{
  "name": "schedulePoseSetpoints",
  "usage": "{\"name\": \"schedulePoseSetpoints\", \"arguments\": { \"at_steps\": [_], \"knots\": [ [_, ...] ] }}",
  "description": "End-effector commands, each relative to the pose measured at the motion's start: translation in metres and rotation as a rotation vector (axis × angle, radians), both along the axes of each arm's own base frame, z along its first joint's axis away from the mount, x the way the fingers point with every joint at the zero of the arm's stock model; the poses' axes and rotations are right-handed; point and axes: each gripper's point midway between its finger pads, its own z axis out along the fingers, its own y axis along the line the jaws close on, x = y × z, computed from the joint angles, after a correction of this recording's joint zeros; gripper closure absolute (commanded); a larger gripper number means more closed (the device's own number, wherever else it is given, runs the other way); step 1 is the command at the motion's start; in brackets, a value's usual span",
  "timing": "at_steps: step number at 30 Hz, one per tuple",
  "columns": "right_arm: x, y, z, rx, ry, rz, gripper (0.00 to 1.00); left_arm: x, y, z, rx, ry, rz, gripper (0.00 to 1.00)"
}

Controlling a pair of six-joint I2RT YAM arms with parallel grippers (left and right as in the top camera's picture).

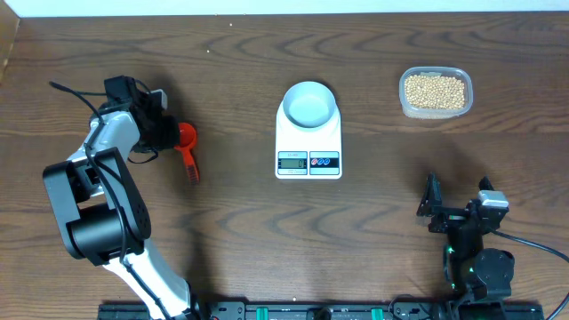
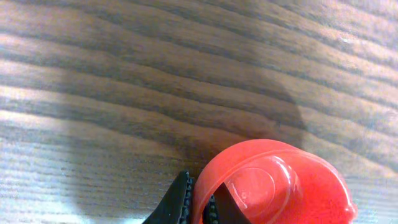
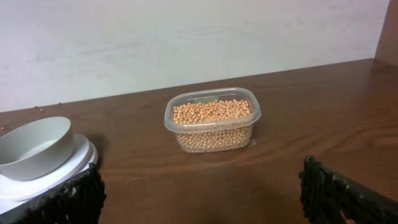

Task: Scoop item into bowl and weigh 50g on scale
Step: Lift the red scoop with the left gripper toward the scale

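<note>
A red plastic scoop [image 1: 186, 137] lies on the table at the left, its handle pointing toward the front. My left gripper [image 1: 169, 133] is shut on the scoop's cup [image 2: 273, 186]: in the left wrist view the two black fingers [image 2: 177, 202] pinch the cup's rim wall, one outside and one inside. The pale bowl [image 1: 309, 104] sits on the white scale [image 1: 308, 147] at the centre, seemingly holding nothing. Tan beans [image 1: 435, 91] fill a clear tub at the back right. My right gripper [image 1: 429, 206] stands open at the front right, facing the beans [image 3: 211, 112] and the bowl [image 3: 34, 146].
The clear plastic tub [image 3: 214, 140] stands near the back wall, right of the scale's platform [image 3: 81, 155]. A few stray beans lie by the wall at the far left of the right wrist view. Bare wood lies between the scoop and the scale.
</note>
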Motion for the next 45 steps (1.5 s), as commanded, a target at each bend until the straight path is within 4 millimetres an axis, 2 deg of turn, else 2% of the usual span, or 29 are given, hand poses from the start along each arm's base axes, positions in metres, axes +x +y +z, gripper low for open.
{"name": "schedulePoseSetpoints", "arguments": {
  "at_steps": [1, 2, 3, 4, 8, 9, 13, 18, 21, 25, 32, 34, 36, 40, 42, 45],
  "knots": [
    [0.000, -0.003, -0.001, -0.005, 0.001, -0.014, 0.01, 0.010, 0.003, 0.031, -0.042, -0.052, 0.166, 0.93],
    [0.000, -0.003, -0.001, -0.005, 0.001, -0.014, 0.01, 0.012, 0.003, 0.041, -0.059, -0.070, 0.214, 0.93],
    [0.000, -0.003, -0.001, -0.005, 0.001, -0.014, 0.01, 0.014, -0.004, 0.065, -0.127, -0.111, 0.271, 0.93],
    [0.000, -0.002, -0.001, -0.005, 0.001, -0.014, 0.01, 0.015, -0.012, 0.078, -0.181, -0.129, 0.287, 0.93],
    [0.000, -0.003, -0.001, -0.005, 0.001, -0.014, 0.01, 0.012, -0.063, 0.137, -0.478, -0.165, 0.319, 0.93],
    [0.000, -0.003, -0.001, -0.005, 0.001, -0.014, 0.01, 0.007, -0.085, 0.153, -0.540, -0.147, 0.332, 0.93],
    [0.000, -0.003, -0.001, -0.005, 0.001, -0.014, 0.01, -0.001, -0.137, 0.170, -0.567, -0.135, 0.243, 0.93],
    [0.000, -0.003, -0.001, -0.005, 0.001, -0.014, 0.01, -0.014, -0.196, 0.168, -0.538, -0.088, 0.167, 0.93],
    [0.000, -0.003, -0.001, -0.005, 0.001, -0.014, 0.01, -0.023, -0.224, 0.165, -0.519, -0.060, 0.143, 0.93],
    [0.000, -0.002, -0.001, -0.005, 0.001, -0.014, 0.01, -0.033, -0.250, 0.166, -0.524, -0.040, 0.104, 0.93],
    [0.000, -0.002, -0.001, -0.005, 0.001, -0.014, 0.01, -0.046, -0.276, 0.172, -0.578, 0.012, 0.146, 0.93],
    [0.000, 0.001, 0.002, 0.016, -0.010, 0.006, 0.01, -0.054, -0.283, 0.169, -0.612, 0.089, 0.249, 0.92],
    [0.000, 0.013, 0.002, 0.077, -0.012, 0.073, 0.01, -0.060, -0.287, 0.167, -0.629, 0.146, 0.323, 0.93],
    [-0.003, 0.042, 0.003, 0.190, 0.000, 0.236, 0.01, -0.060, -0.287, 0.161, -0.566, 0.108, 0.345, 0.93],
    [-0.007, 0.057, 0.013, 0.262, -0.020, 0.327, 0.01, -0.058, -0.285, 0.157, -0.519, 0.079, 0.364, 0.93],
    [-0.011, 0.069, 0.022, 0.259, -0.047, 0.405, 0.01, -0.056, -0.282, 0.154, -0.458, 0.031, 0.387, 0.93]
  ]
}}
